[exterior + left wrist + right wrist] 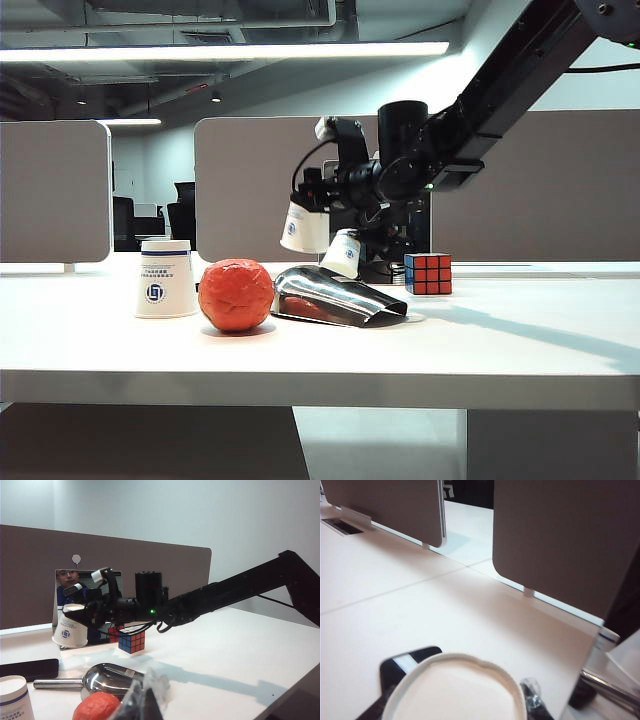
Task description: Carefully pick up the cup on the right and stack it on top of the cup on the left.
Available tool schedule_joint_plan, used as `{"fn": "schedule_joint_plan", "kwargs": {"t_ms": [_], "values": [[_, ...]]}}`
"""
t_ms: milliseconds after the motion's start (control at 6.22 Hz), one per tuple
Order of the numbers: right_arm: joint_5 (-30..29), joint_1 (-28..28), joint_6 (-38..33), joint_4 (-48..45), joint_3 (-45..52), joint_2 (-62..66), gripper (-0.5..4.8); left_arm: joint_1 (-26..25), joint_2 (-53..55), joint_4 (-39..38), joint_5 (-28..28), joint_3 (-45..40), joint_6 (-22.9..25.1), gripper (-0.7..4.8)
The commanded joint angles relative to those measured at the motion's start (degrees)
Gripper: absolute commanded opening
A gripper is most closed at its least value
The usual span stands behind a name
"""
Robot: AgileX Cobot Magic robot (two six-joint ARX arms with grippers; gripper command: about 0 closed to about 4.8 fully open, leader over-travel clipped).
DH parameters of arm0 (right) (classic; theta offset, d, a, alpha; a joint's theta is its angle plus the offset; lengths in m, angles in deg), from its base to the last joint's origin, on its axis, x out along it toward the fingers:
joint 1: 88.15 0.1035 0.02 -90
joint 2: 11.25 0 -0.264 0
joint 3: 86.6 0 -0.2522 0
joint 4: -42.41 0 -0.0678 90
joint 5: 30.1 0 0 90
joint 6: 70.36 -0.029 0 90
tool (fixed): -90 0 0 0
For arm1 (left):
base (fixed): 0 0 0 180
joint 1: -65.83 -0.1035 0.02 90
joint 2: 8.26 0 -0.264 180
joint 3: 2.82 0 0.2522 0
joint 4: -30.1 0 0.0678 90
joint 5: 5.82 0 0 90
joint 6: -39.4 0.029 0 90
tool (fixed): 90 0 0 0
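Exterior view: right gripper point(312, 200) is up in the air above the middle of the table point(500, 345), clamped on a paper cup point(304, 228), tilted, mouth down. The other cup point(165, 279) sits upside down near the table's left end, w/ an orange ball point(236, 294) just beside it, then a metal scoop point(338, 297), and a Rubik's cube point(428, 273) further back. Left wrist view: same lifted cup point(69, 629) in front of a mirror point(85, 607), cube point(132, 641) below the arm, black phone point(28, 669) at the picture's left edge. Left gripper point(140, 700) is just a dark blur, can't tell its jaws. Right wrist view: cup rim point(457, 687) fills the foreground, phone point(407, 664) under it.
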Motion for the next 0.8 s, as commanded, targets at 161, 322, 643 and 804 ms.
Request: {"fn": "schedule_joint_plan", "kwargs": {"t_ms": [161, 322, 643, 804], "values": [[-2.95, 0.96, -1.95, -0.96, -2.64, -0.90, 2.91, 0.00, 0.02, 0.37, 0.00, 0.11, 0.07, -0.05], [-4.44, 1.29, -2.01, -0.85, -2.84, -1.20, 2.91, 0.00, 0.00, 0.37, 0.00, 0.11, 0.04, -0.05], [-10.21, 3.10, -4.28, -0.76, -2.84, -3.56, 2.91, 0.00, 0.00, 0.33, -0.46, 0.11, 0.07, -0.05], [-11.26, 3.80, -4.44, -0.72, -2.84, -4.17, 2.91, 0.00, 0.00, 0.31, -0.46, 0.11, 0.07, -0.05]]}}
